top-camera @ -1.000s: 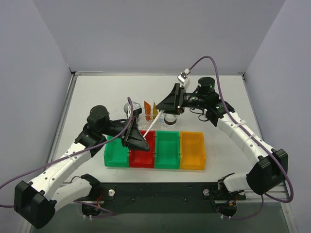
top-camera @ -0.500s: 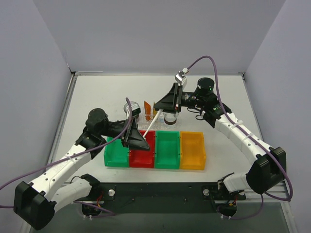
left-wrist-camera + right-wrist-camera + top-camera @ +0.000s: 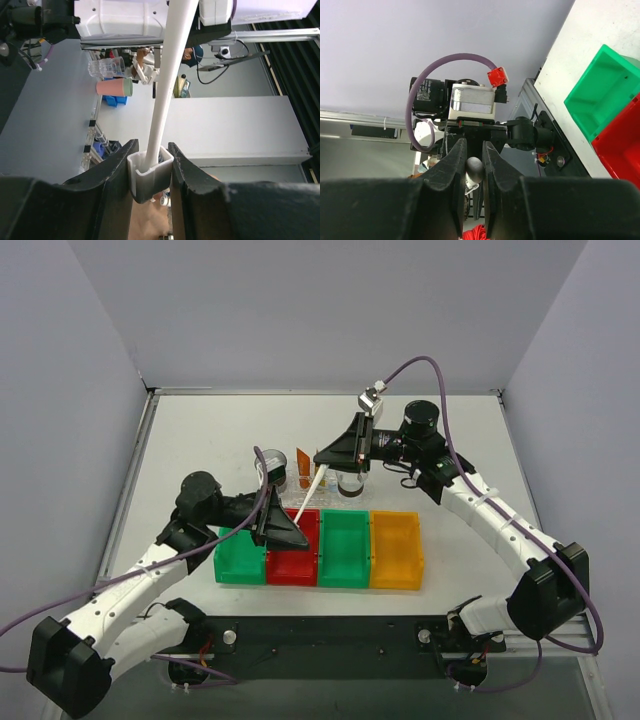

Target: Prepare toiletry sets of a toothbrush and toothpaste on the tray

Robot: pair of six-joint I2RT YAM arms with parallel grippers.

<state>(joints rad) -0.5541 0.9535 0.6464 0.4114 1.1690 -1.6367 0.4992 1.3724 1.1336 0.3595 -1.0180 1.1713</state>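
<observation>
My left gripper (image 3: 283,527) is shut on the square butt end of the white toothbrush (image 3: 308,497), above the red bin. The brush slants up and away toward my right gripper (image 3: 322,459). In the left wrist view the white toothbrush (image 3: 165,95) rises from between my fingers (image 3: 116,170). In the right wrist view my right gripper (image 3: 474,167) is shut on a small rounded end, seemingly the brush's far tip. An orange tube (image 3: 302,462) stands on the clear tray (image 3: 299,494) behind the bins. The yellow-orange tube and the pale blue toothbrush are partly hidden.
Four bins stand in a row at the front: green (image 3: 240,555), red (image 3: 296,562), green (image 3: 345,547), orange (image 3: 396,550). Clear round cups (image 3: 270,465) (image 3: 350,485) stand by the tray. The right wrist view shows a green bin (image 3: 602,92) and a red bin (image 3: 620,150).
My right gripper has closed on the toothbrush's far end. My left arm has drawn back slightly, and the brush stands steeper than before.
</observation>
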